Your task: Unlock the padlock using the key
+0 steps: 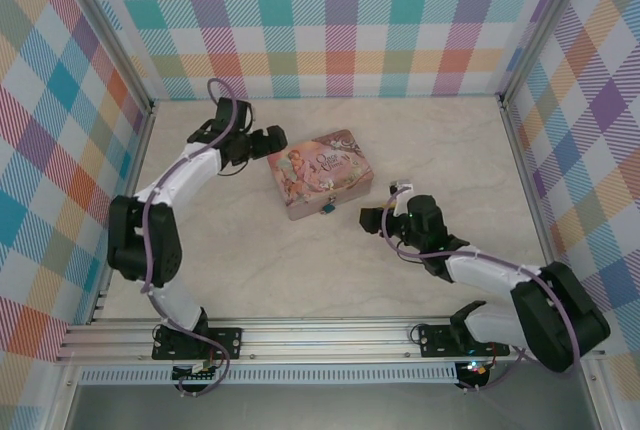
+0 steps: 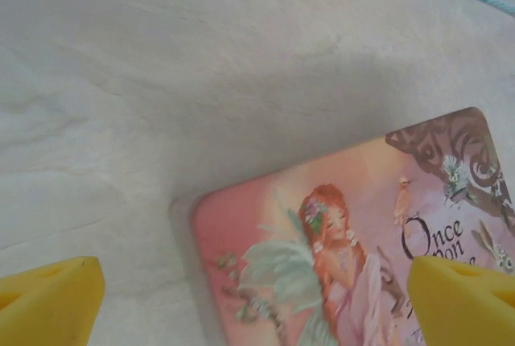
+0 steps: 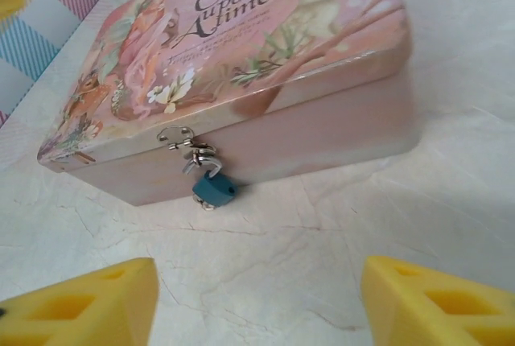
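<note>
Yellow pads (image 3: pixel 88 307) of the right gripper (image 3: pixel 257 306) stand wide apart, empty, facing the blue padlock (image 3: pixel 214 189). It hangs from the hasp (image 3: pixel 181 138) on the front wall of the pink tin (image 3: pixel 322 129). Over one lid corner the left gripper (image 2: pixel 257 302) hovers, its fingers likewise spread.

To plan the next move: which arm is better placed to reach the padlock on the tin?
Probably right. The right gripper is open and faces the near side of the tin, where the padlock hangs from the clasp, roughly between its fingers. The left gripper is at the tin's far left corner.
</note>
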